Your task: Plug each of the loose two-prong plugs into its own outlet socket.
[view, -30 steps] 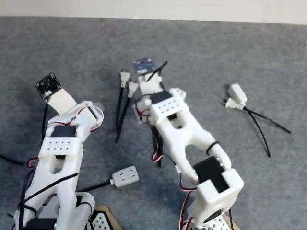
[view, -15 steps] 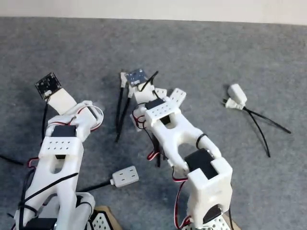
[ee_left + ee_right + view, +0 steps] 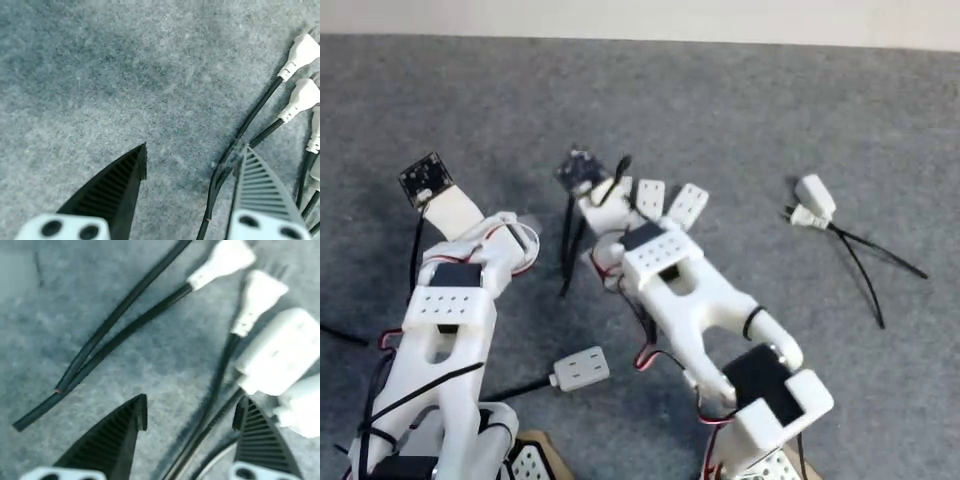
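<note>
Up around 11 o'clock from the middle of the grey mat, my right gripper hangs with its jaws apart and nothing between them. Under it one plug lies just beside a white outlet block, the other plug sits a bit further out, and their black cables trail toward 7 o'clock. From the high view that arm's own wrist covers the plug heads, and a second outlet block right next to the first crowds that side. Left gripper is at 10 o'clock, jaws spread too, over mat with those cables running past its pale finger. A socket strip sits at 7 o'clock. At 3 there's a white socket-and-plug pair, can't tell whether it's seated. A wide stretch of mat lies between the blocks and that pair, and the mat's far edge runs along 12 o'clock.
</note>
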Robot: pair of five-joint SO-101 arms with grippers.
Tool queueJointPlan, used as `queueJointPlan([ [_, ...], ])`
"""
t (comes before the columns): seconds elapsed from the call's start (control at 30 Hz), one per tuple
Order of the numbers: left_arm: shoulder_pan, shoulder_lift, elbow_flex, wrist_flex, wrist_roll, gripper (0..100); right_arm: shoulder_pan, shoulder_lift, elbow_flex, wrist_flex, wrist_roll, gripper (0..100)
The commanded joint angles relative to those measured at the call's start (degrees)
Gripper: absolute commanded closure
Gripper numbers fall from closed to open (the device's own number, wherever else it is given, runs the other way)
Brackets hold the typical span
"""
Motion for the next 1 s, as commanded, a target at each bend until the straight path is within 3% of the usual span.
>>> queueJointPlan([
  [0.0,0.7,-0.1,-0.2,-0.7,0.2,71,-0.6,0.4,1.7,-4.3,0.9,72.8],
  [0.37,0.8,-0.1,-0.1,-0.7,0.2,71,-0.5,7.0,-0.5,-4.2,0.9,73.5],
  [0.43,0.8,-0.1,-0.1,-0.7,0.2,71,-0.5,7.0,-0.3,-3.8,0.9,79.6],
  [0.53,0.8,-0.1,-0.1,-0.7,0.2,71,-0.3,6.8,-1.5,-0.7,0.9,99.6],
  [0.8,0.9,-0.1,0.0,-0.9,0.2,71,7.7,6.9,-19.4,23.1,1.4,99.3],
  [0.97,1.5,-0.1,0.0,-0.9,0.2,71,14.2,6.9,-39.2,41.8,9.2,99.3],
])
